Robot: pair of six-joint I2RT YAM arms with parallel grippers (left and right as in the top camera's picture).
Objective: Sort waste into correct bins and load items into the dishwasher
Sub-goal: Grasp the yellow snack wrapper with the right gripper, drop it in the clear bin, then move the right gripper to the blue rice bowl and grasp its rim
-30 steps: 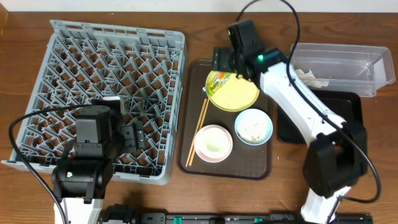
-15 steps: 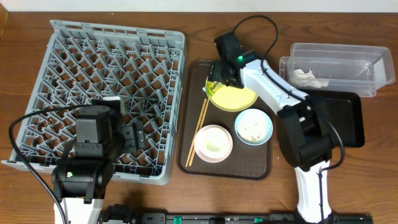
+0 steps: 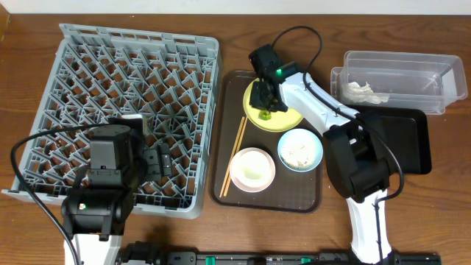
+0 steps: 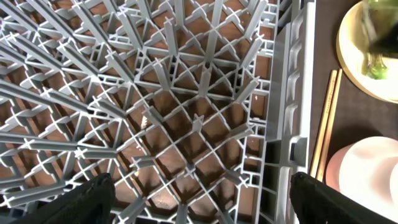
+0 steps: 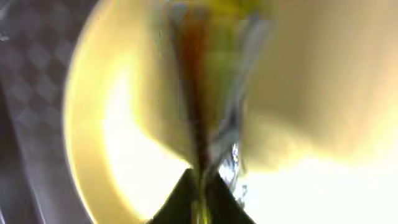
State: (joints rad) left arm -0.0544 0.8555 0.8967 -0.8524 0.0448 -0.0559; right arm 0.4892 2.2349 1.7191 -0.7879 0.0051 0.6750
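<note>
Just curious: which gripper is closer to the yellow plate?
Right. The right gripper is over the plate, shut on the wrapper; the left gripper hangs over the rack, far from it.

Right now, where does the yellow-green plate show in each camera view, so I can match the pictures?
Overhead: yellow-green plate upper middle, on the brown tray, partly under the right claw.
Left wrist: top right corner, cut off by the frame edge.
Right wrist: blurred, fills most of the frame, behind the pinched snack wrapper.
Shared landmark: the brown tray beneath the plate.
</note>
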